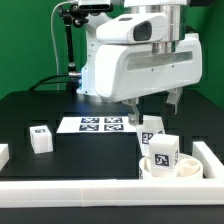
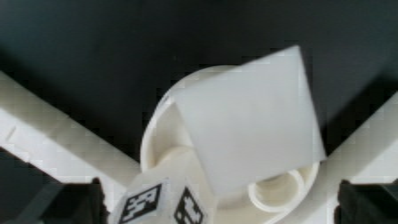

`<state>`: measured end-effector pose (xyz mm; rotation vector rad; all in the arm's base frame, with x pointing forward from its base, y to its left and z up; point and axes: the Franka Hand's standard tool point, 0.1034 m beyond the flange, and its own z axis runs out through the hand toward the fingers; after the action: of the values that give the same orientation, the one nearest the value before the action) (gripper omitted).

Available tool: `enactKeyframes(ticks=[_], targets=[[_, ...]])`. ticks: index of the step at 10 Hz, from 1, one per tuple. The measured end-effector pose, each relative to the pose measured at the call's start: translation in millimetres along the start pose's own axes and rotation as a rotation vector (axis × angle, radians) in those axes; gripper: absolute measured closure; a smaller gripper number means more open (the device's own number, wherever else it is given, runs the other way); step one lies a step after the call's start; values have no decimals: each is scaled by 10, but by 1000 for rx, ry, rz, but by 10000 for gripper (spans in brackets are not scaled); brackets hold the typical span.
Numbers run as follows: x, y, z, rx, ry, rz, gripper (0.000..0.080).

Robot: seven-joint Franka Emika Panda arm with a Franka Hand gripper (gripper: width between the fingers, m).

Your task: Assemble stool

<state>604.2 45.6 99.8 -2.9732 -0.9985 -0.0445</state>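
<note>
White plastic — round disc seat (image 1: 181, 169) | blocky tagged leg (image 1: 160, 150) | pincer (image 1: 154, 108) spread

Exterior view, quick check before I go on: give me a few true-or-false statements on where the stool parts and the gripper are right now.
1. The gripper has its jaws open. True.
2. A leg block stands alone, to the exterior view's left of the marker board. True.
3. The round seat lies on the marker board. False: it sits off the board, near the white rail at the exterior view's right front corner.
4. That lone leg block is held in the gripper. False: it rests on the black table, well apart from the gripper, which hangs above the seat's side of the table.
</note>
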Motion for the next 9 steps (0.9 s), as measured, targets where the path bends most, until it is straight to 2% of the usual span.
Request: enactKeyframes(ticks=[5,7,9], targets=[[-29,13,18,2,-3,5,151],[-51,-57,74,-2,2,-3,151],[-102,-55,142,-6,1,-1,151]])
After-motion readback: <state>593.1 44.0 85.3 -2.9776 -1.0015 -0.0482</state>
